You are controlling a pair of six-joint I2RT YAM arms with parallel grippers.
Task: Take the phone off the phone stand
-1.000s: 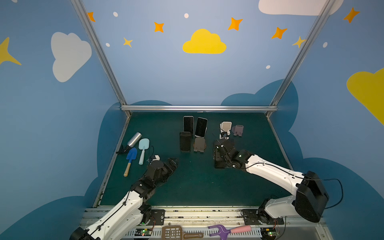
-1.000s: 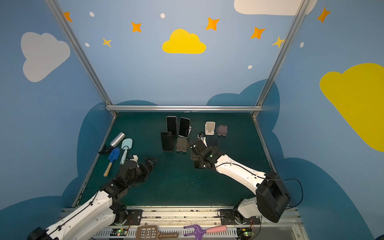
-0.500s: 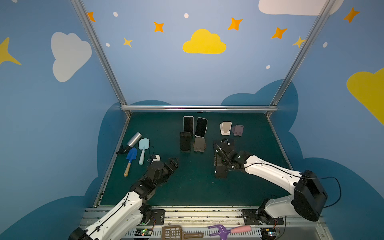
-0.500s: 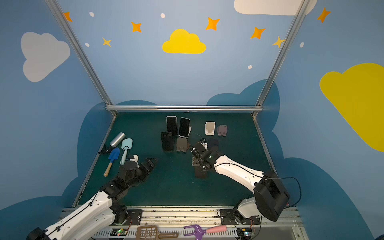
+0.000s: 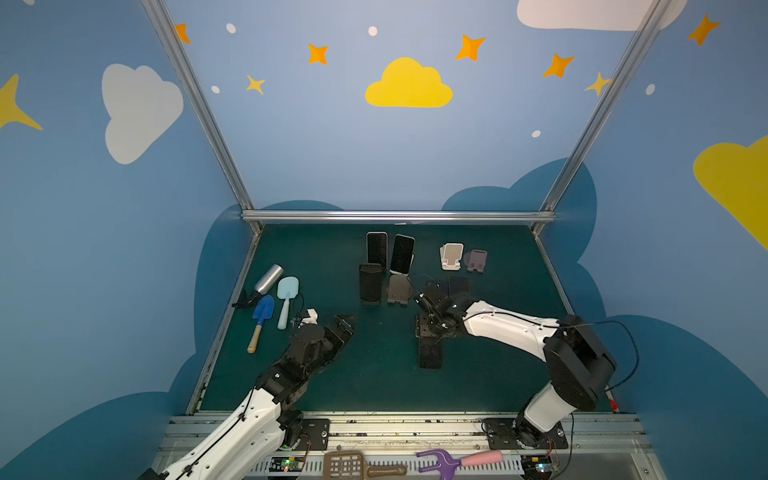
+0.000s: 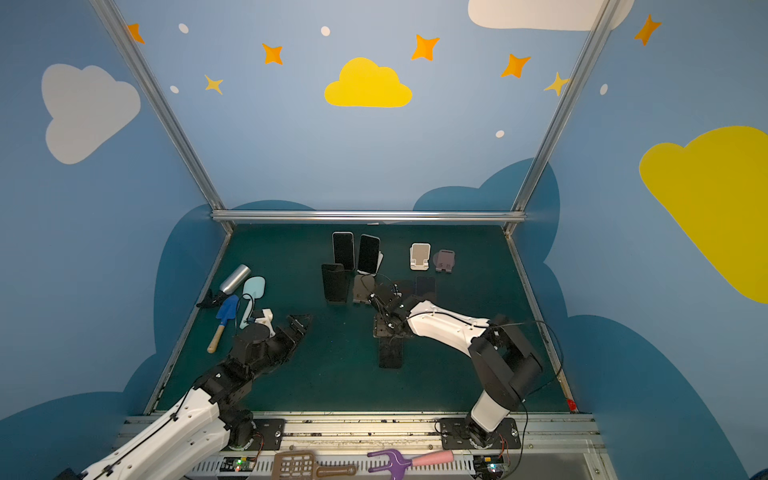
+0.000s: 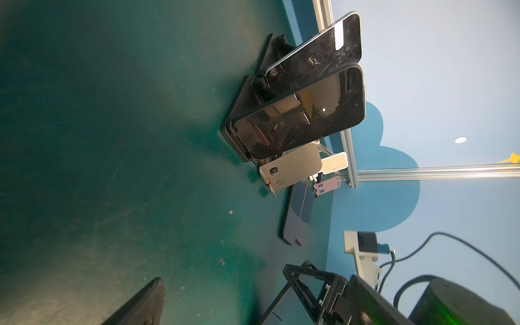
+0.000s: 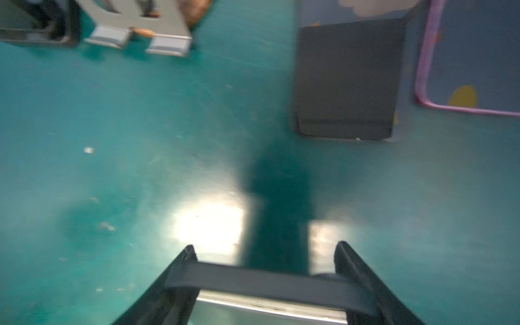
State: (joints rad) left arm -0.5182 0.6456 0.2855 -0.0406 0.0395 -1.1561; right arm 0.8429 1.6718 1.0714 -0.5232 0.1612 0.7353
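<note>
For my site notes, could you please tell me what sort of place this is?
Probably a robot test booth: a left arm and right arm mounted on a rail, a green mat, and painted cloud walls.

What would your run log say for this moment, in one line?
right gripper: shut on phone, clear of stands | left gripper: open, holding nothing | rear phones: propped upright

Dark phone [image 5: 430,352], clamped at one end by the right tool [image 8: 266,246], stretches toward 6 o'clock; another dark phone lies flat at 12.
</note>
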